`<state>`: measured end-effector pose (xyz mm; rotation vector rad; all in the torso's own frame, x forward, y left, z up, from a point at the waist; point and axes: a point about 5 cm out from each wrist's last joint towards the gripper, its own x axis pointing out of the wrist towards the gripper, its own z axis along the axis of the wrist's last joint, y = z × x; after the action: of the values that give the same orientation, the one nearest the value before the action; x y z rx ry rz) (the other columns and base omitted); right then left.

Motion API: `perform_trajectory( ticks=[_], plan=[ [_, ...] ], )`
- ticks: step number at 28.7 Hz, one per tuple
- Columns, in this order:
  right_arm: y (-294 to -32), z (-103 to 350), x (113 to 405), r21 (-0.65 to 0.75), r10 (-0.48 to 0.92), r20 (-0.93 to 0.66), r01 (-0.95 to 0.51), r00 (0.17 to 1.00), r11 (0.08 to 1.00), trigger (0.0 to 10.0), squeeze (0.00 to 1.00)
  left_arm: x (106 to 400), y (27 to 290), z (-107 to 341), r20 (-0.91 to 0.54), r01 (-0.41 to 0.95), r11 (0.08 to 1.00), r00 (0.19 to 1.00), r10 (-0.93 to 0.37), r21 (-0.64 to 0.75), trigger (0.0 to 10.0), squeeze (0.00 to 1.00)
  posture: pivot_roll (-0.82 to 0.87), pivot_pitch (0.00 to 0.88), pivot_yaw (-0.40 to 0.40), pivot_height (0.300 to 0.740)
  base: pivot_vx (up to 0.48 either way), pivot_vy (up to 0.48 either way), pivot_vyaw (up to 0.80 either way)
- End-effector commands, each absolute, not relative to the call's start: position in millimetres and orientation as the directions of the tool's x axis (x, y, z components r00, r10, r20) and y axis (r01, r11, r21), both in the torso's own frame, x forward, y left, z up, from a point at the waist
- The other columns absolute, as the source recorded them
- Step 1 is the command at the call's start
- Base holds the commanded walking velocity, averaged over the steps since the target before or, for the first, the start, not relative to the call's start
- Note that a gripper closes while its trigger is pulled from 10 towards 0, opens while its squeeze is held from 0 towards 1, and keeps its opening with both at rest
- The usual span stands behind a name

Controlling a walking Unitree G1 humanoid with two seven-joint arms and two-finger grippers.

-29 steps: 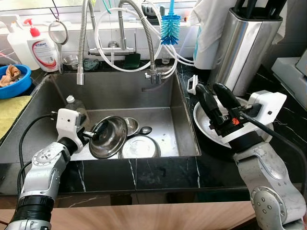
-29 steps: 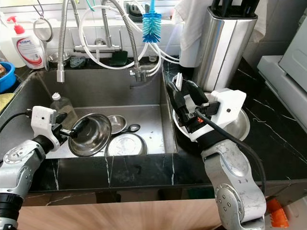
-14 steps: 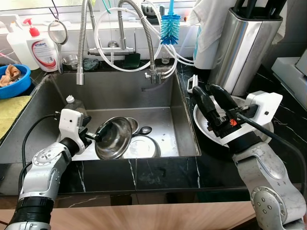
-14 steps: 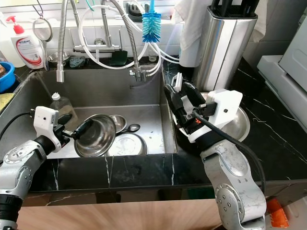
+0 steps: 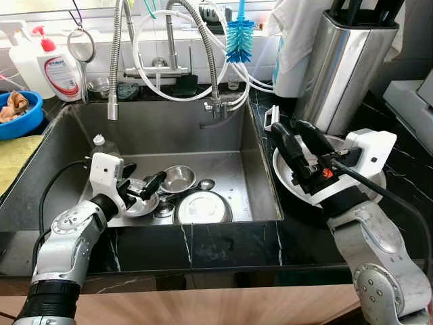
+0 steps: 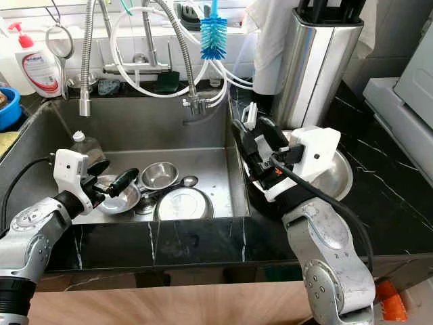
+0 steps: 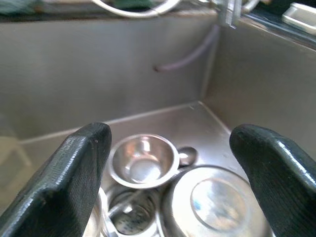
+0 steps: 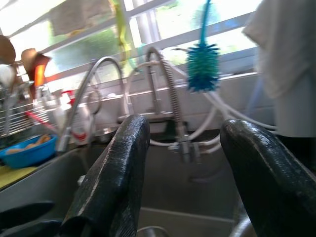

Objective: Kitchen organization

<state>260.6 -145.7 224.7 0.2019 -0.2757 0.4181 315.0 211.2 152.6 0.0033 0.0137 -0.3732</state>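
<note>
The stainless steel sink (image 5: 260,183) is set in a black marble table by a window. My left tool (image 5: 141,186) hangs released inside it, and the small round steel bowl (image 5: 178,178) lies just beyond its fingertips, toward the sink's right wall. I judge the left arm nearer; the right tool (image 5: 298,145) hovers released over the table.

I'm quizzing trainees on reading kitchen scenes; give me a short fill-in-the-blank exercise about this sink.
1. The left gripper hangs open inside the ____.
2. The bristles of the bottle brush hanging by the window are ____.
3. The right gripper is open above a plate on the ____ counter.
4. The small bowl in the sink stands ____ side up.

Missing words: sink; blue; black; open
</note>
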Motion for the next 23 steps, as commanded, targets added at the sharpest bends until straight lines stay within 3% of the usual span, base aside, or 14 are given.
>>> perform_trajectory(
  ticks=[1, 3, 4, 6, 13, 14, 15, 23],
  plan=[
    [-149, 227, 262, 0.135, 0.338, 0.311, -0.394, 0.888, 0.909, 10.0, 0.00, 317, 217, 157, 0.006, 0.317, 0.948, 0.948, -0.317, 0.034, 10.0, 0.00, 0.01, 0.041, 0.041, 0.740, 0.000, 0.000, 0.00],
    [-167, 236, 269, 0.121, 0.180, 0.318, -0.228, 0.931, 0.966, 10.0, 0.00, 319, 222, 160, 0.031, 0.265, 0.964, 0.963, -0.266, 0.036, 10.0, 0.00, 0.01, 0.042, 0.040, 0.740, 0.000, 0.000, 0.00],
    [-167, 236, 269, 0.121, 0.180, 0.318, -0.228, 0.931, 0.966, 10.0, 0.00, 319, 222, 160, 0.031, 0.265, 0.964, 0.963, -0.266, 0.036, 10.0, 0.00, 0.01, 0.042, 0.040, 0.740, 0.000, 0.000, 0.00],
    [-197, 231, 277, 0.037, -0.078, 0.199, 0.072, 0.977, 0.997, 10.0, 0.00, 322, 232, 163, 0.060, 0.176, 0.982, 0.982, -0.180, 0.074, 10.0, 0.00, 0.01, 0.042, 0.040, 0.740, 0.000, 0.000, 0.00],
    [-221, 219, 274, 0.095, -0.212, 0.123, 0.202, 0.969, 0.975, 10.0, 0.00, 322, 239, 167, 0.093, 0.102, 0.986, 0.989, -0.115, 0.135, 10.0, 0.00, 0.01, 0.039, 0.036, 0.740, 0.000, 0.000, 0.00],
    [-224, 217, 273, 0.108, -0.237, 0.103, 0.226, 0.966, 0.968, 10.0, 0.60, 322, 240, 166, 0.091, 0.102, 0.987, 0.989, -0.114, 0.124, 10.0, 0.00, 0.01, 0.039, 0.036, 0.740, 0.000, 0.000, 0.00],
    [-223, 217, 273, 0.120, -0.237, 0.096, 0.225, 0.967, 0.967, 10.0, 1.00, 322, 240, 166, 0.094, 0.097, 0.988, 0.990, -0.109, 0.122, 10.0, 0.00, 0.00, 0.037, 0.035, 0.740, 0.000, 0.000, 0.00],
    [-236, 218, 267, 0.106, -0.296, 0.021, 0.293, 0.955, 0.950, 10.0, 1.00, 322, 240, 163, 0.101, 0.085, 0.988, 0.990, -0.098, 0.126, 10.0, 0.00, 0.00, 0.024, 0.032, 0.740, 0.000, 0.000, 0.00]
  ],
)
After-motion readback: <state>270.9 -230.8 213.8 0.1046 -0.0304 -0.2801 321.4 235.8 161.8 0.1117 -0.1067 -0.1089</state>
